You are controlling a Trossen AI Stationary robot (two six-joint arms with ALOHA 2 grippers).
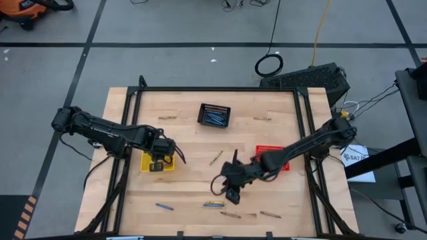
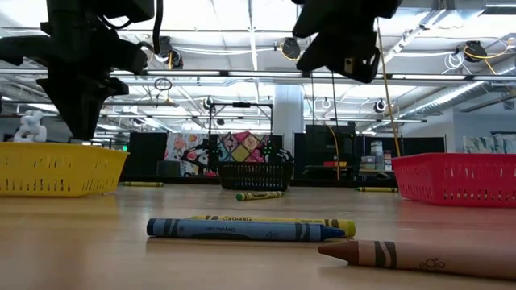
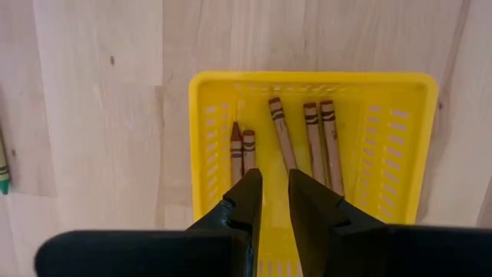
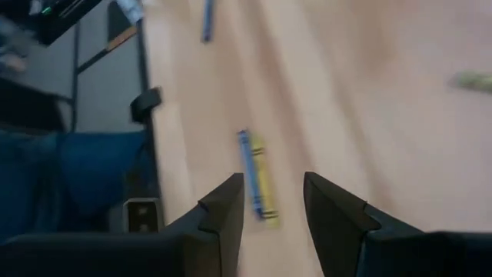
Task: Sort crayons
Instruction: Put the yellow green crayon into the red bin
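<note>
High view: left gripper [image 1: 159, 159] over yellow basket [image 1: 148, 164]; right gripper [image 1: 231, 189] above table [image 1: 193, 143] centre.

Low view: blue crayon [image 2: 242, 230] touching yellow crayon [image 2: 274, 221].

Left wrist: fingers slightly parted, empty; 5 brown crayons [image 3: 315, 142] in basket.

Right wrist: fingers apart, empty, above blue-yellow pair.

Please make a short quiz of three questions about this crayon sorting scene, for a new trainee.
1. True or false: the yellow basket under the left gripper holds only brown crayons.
2. Which basket stands farthest from the near edge? A black, B red, C yellow.
3. Fill in: under the right gripper a blue crayon lies beside a ____ one.

Key: 1 true; 2 A; 3 yellow.
</note>
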